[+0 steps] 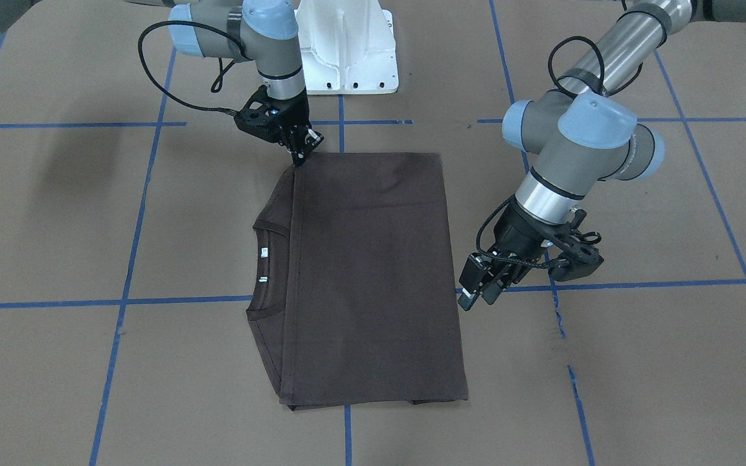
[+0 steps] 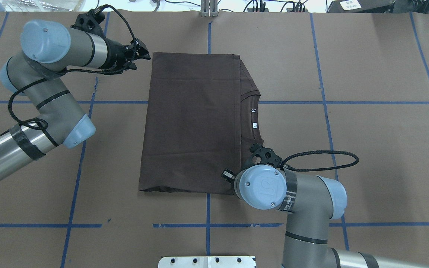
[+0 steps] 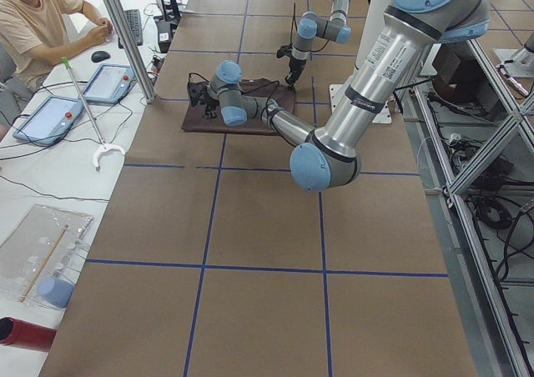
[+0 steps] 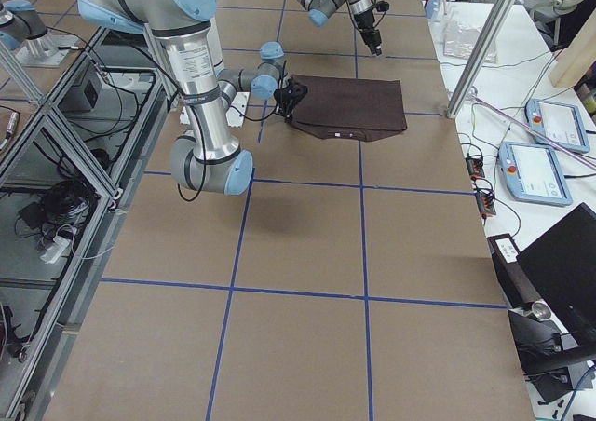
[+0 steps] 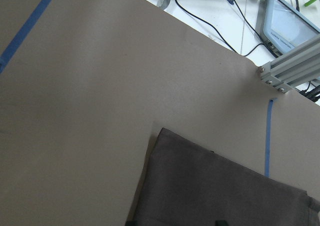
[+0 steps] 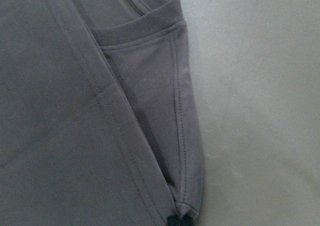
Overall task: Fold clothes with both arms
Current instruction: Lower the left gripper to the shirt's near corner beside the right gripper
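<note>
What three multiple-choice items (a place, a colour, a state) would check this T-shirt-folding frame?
1. Where is the right gripper?
A. at the T-shirt's collar-side corner nearest the robot base
B. over the T-shirt's middle
C. beyond the table edge

2. What colour is the T-shirt?
A. white
B. blue
C. dark brown

3. How is the left gripper?
A. shut on a sleeve
B. open, beside the T-shirt
C. out of every view

1 A: its fingertips meet that corner.
2 C: every view shows dark brown fabric.
3 B: its fingers stand apart, off the fabric.
</note>
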### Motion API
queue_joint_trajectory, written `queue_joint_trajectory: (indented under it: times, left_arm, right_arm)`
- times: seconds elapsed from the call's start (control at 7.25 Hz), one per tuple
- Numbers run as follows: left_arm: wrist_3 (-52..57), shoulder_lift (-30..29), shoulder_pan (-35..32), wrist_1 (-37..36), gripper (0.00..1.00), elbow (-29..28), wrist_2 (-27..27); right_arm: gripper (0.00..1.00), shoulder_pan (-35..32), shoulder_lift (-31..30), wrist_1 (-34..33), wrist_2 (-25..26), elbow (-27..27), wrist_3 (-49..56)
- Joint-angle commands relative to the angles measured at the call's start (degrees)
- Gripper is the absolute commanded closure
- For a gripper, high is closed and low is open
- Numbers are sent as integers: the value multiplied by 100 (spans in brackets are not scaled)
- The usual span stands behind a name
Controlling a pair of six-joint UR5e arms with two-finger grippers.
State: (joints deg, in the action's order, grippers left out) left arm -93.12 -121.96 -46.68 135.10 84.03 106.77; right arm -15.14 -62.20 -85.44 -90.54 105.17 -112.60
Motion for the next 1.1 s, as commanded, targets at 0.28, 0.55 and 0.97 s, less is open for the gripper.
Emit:
queue_joint_trajectory:
  times: [0.28, 0.55, 0.97]
  left_arm:
    - [-1119, 1907, 1471, -1, 39, 2148, -687]
    - [-1821, 2263, 2501, -10, 39, 2302, -1490]
    - [-2237, 2326, 3207, -149, 39, 2355, -1870]
  right_arm:
    - [100, -33, -319, -43, -175, 460, 27]
    - [100, -24, -319, -43, -166, 451, 27]
    - [100, -24, -301, -43, -166, 460, 27]
